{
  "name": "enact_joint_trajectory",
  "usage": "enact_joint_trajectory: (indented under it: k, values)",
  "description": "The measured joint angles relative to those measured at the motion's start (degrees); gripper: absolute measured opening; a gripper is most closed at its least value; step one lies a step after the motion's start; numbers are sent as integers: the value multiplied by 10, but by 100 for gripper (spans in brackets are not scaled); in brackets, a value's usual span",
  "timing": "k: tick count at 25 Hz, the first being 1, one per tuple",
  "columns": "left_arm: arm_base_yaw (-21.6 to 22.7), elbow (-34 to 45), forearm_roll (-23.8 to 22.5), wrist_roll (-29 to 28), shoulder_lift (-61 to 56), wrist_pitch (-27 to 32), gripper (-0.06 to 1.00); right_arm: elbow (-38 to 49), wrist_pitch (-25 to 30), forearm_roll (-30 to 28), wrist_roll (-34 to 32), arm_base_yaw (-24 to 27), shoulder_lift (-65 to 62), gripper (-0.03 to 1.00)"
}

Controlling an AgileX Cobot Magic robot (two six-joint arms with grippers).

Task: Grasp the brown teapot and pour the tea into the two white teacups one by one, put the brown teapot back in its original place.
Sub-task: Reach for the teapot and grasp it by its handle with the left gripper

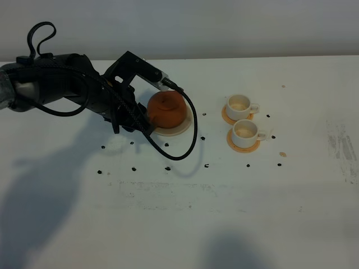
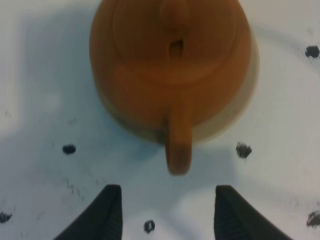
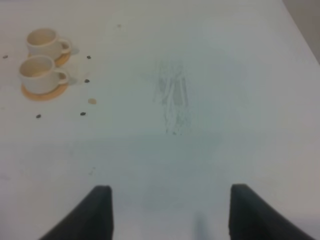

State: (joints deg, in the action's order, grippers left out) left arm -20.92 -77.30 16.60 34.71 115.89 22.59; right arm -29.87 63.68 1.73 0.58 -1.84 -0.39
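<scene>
We take the brown teapot (image 1: 166,108) as our landmark. Under it spreads the white table (image 1: 224,224), matte and scuffed grey in places. The black left arm (image 1: 56,84) lies on the teapot's side away from the cups, with a loose cable (image 1: 196,134) looping past the pot. We judge it is lined up for the grasp. In the left wrist view the left gripper (image 2: 167,192) has its dark tapered fingers (image 2: 107,215) spread and empty. The teapot's loop handle (image 2: 179,140) points into the gap but ends just short of the tips, touching nothing. The right gripper (image 3: 170,192) hangs beyond the cups, well apart from the teapot, spread over bare table and holding nothing. We read it as parked out of the way.

The teapot is squat and round, of dull reddish-brown clay, with a flat lid and small knob (image 2: 175,10). It sits upright on its round beige saucer (image 1: 180,130), whose rim shows just past the belly, so it is in its original place, not yet lifted.

Opposite the gripper, near the teapot but apart from it, stand the two white teacups (image 1: 240,104) (image 1: 245,131). They are glossy ceramic with their handles turned away from the pot. Each rests on a small orange-tan coaster (image 1: 242,147), and they sit close together, presumably so one reach serves both. Whether they hold tea we cannot tell. Small black marks (image 2: 243,149) dot the table around the teapot.
</scene>
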Motion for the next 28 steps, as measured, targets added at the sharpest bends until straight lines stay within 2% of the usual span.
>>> enact_joint_trajectory:
  k: [5,28]
  values:
    - [-5,-3,2,1,11,-18,41,0,0,0,0,0,0,49]
    - [-15,-29,3,1,51,-24,41,0,0,0,0,0,0,49]
